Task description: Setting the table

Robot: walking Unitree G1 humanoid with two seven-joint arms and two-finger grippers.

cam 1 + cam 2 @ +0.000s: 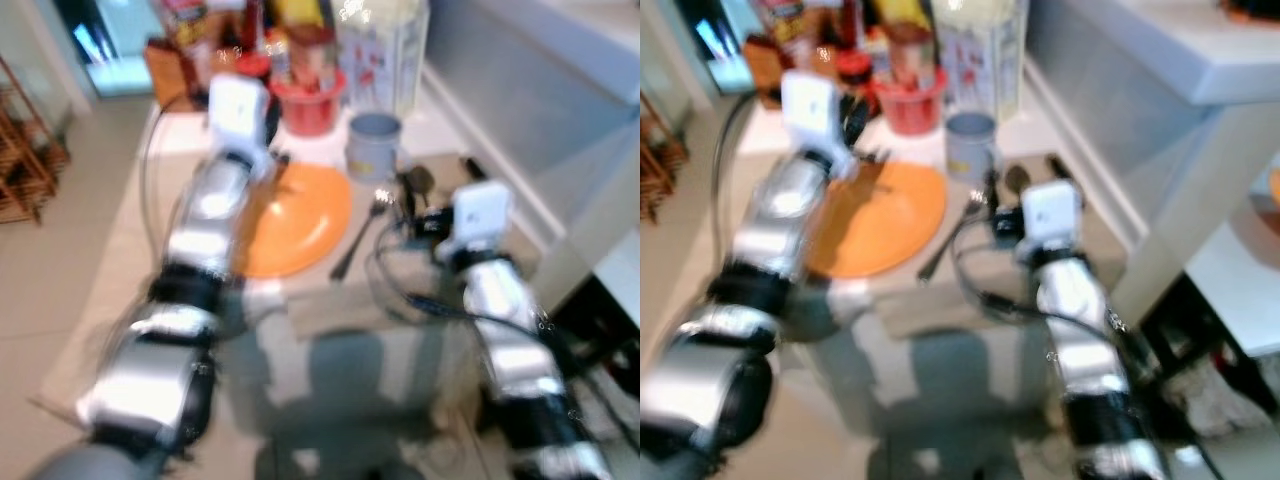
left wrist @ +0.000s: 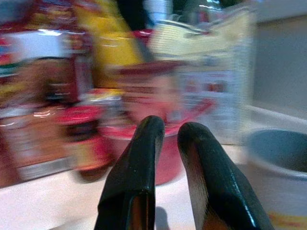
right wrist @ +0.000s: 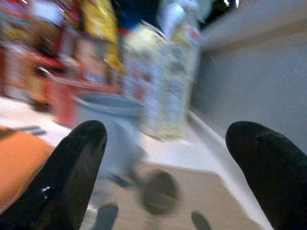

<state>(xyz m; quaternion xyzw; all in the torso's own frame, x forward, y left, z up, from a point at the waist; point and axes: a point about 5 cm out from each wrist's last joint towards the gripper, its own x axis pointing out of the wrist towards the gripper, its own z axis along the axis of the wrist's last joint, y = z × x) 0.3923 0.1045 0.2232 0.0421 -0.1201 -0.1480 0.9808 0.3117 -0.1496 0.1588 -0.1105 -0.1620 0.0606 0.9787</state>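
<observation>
An orange plate (image 1: 295,220) lies on a beige placemat (image 1: 340,310). A dark fork (image 1: 358,235) rests beside the plate's right rim. Behind the fork stands a grey-blue cup (image 1: 373,145), with a dark spoon (image 3: 158,191) on the mat to its right. My left gripper (image 2: 170,132) is shut and empty above the plate's far edge, pointing at a red tub (image 2: 144,139). My right gripper (image 3: 168,132) is open well above the mat, its fingers either side of the spoon below, short of the cup (image 3: 108,120). All frames are blurred.
Packets, jars and a tall clear container (image 1: 385,50) crowd the back of the table behind the red tub (image 1: 308,105). A grey wall (image 1: 530,90) runs along the right. To the left are tiled floor and a wooden rack (image 1: 25,160).
</observation>
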